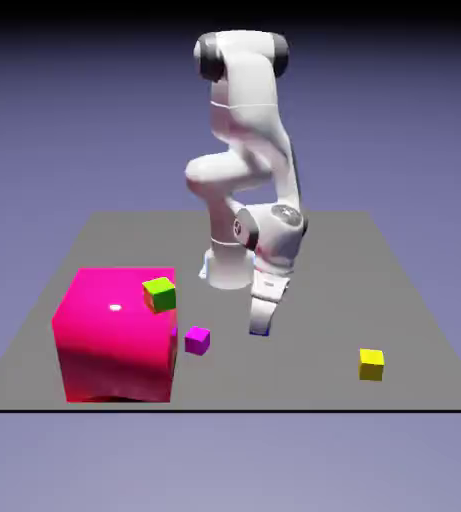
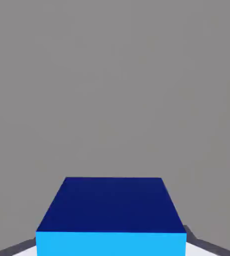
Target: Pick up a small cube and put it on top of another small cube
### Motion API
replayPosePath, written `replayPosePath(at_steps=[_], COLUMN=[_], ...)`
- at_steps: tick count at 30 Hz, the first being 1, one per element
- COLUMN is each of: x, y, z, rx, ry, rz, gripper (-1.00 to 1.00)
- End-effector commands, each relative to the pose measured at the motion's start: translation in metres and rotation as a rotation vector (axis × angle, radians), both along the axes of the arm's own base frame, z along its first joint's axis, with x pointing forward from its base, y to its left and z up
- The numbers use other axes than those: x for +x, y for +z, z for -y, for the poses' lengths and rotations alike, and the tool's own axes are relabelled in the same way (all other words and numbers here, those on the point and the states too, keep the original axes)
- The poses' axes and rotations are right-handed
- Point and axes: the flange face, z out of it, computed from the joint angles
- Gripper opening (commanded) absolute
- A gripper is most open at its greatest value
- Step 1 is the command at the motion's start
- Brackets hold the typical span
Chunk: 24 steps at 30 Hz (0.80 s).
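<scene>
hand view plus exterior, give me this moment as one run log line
gripper: shut on blue cube | stack: not yet | on table: magenta cube, yellow cube

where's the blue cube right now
The blue cube sits between the gripper's shut jaws, filling the bottom of the hand view; in the exterior view it is nearly hidden, just right of the magenta cube.

Colours on the table

I'm seeing a blue cube (image 2: 111, 215), darker on one face and seemingly lighter on another, a glossy magenta-pink block (image 1: 114, 335), a green cube (image 1: 159, 294), a purple cube (image 1: 197, 340), a yellow cube (image 1: 371, 364), and the grey table (image 1: 374, 290).
</scene>
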Motion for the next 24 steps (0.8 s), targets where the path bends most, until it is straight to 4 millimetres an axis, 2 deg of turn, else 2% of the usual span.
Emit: replayPosePath(at_steps=[1, 5, 8, 11, 15, 16, 20, 21, 22, 24], x=[0.008, 0.035, 0.047, 0.053, 0.052, 0.052, 0.051, 0.051, 0.051, 0.053], y=[0.003, 0.013, 0.022, 0.031, 0.045, 0.045, -0.024, -0.024, -0.024, 0.013], z=[-0.012, -0.069, -0.117, -0.167, -0.234, -0.234, -0.225, -0.225, -0.225, -0.23], rx=[-0.005, -0.018, -0.017, -0.008, 0.014, 0.014, 0.014, 0.014, 0.014, 0.014], ry=[0.009, 0.054, 0.086, 0.117, 0.155, 0.155, 0.155, 0.155, 0.155, 0.154], rz=[0.003, 0.009, 0.01, 0.007, -0.006, -0.006, -0.006, -0.006, -0.006, -0.005], gripper=[-1.0, -1.0, -1.0, -1.0, -1.0, -1.0, -1.0, 1.0, 1.0, 1.0])
